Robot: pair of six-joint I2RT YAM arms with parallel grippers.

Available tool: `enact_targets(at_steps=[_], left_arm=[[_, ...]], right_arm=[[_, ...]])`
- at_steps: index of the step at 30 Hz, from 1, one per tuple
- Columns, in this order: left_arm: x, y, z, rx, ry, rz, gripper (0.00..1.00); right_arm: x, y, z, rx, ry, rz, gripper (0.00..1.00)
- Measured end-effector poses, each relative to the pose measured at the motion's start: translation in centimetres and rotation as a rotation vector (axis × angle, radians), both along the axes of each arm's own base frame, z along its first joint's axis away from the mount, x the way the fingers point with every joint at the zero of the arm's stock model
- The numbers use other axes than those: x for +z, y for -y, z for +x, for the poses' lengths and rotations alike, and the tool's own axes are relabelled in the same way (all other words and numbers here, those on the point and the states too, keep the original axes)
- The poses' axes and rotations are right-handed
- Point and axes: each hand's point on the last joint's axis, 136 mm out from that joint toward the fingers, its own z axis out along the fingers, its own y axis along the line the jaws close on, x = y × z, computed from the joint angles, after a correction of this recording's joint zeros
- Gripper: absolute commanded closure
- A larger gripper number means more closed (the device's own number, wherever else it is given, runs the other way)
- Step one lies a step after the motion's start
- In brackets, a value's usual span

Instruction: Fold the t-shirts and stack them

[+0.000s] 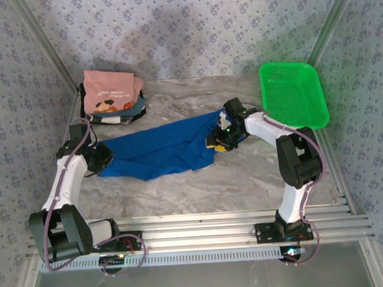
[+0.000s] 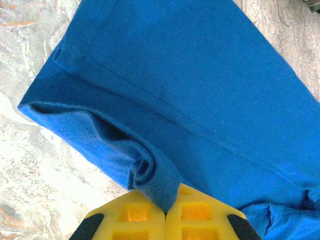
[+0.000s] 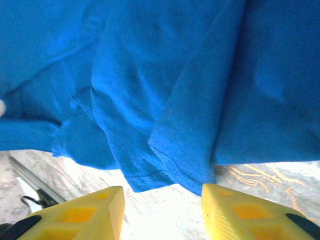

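Step in hand, as I read it: folding the blue t-shirt (image 1: pixel 163 148), which lies rumpled mid-table (image 1: pixel 245 179) between the two arms. Left jaws are clamped on a bunched edge at its left end, with cloth pinched between the yellow pads (image 2: pixel 135 220). Right jaws stand apart at the shirt's right end, gripping nothing. A hem corner sits just ahead of them, maybe partly between; hard to tell from the wrist view. Pink tee (image 1: pixel 111 90) tops the pile back left. Next move probably needs the right to close on that hem, then both to pull the shirt flat before folding.
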Motion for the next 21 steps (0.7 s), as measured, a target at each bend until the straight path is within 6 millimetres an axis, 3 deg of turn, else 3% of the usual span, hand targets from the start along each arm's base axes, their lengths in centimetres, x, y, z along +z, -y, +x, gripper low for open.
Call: enact_targets(at_steps=[10,21], left_arm=[[-0.4,0.4,0.0,-0.018,0.006,-0.016,1.0],[-1.1,1.0,0.1,-0.07,-0.006,-0.035,1.0]], right_arm=[[-0.8,-3.6,-0.7,0.149,0.087,-0.344,0.51],[-2.8,-4.3,0.0,0.195,0.137,-0.592,0.51]])
